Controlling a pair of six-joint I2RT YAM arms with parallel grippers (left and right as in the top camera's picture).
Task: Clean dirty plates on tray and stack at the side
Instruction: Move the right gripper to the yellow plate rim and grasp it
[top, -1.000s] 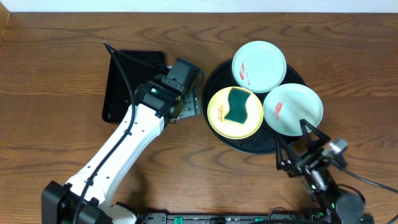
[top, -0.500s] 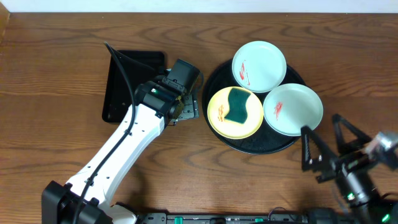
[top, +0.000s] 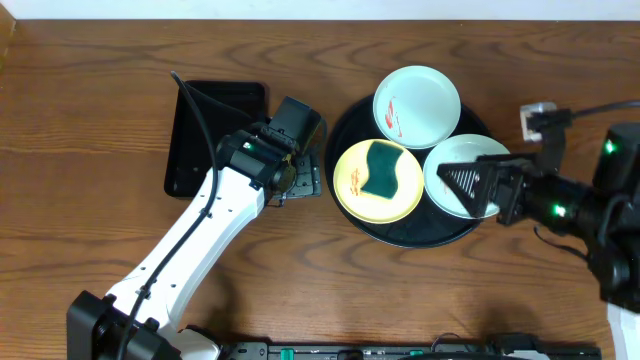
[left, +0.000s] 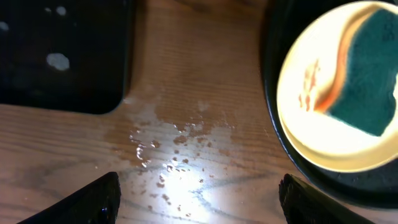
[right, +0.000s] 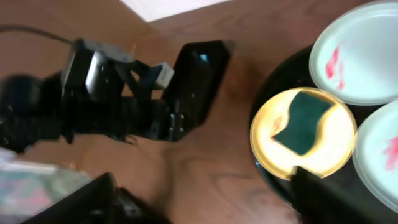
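Observation:
The round black tray (top: 400, 232) holds three plates. A mint plate (top: 417, 106) with a red smear lies at the back. The yellow plate (top: 352, 181) at the front left carries a green sponge (top: 378, 170) and orange smears. Another smeared mint plate (top: 448, 172) lies at the right. My right gripper (top: 462, 190) hovers over this right plate, open and empty. In the right wrist view its jaws (right: 205, 199) are spread wide, one tip showing against the yellow plate's rim. My left gripper (top: 298, 180) is open over the table, left of the tray, holding nothing (left: 199, 205).
A smaller rectangular black tray (top: 215, 135) lies at the left behind my left arm. Water droplets (left: 168, 143) glisten on the wood between this tray (left: 62, 56) and the round tray (left: 273, 124). A small white connector (top: 535, 118) sits on my right gripper.
My right arm has swung from the front table edge back, ending over the right mint plate. The left arm has barely moved.

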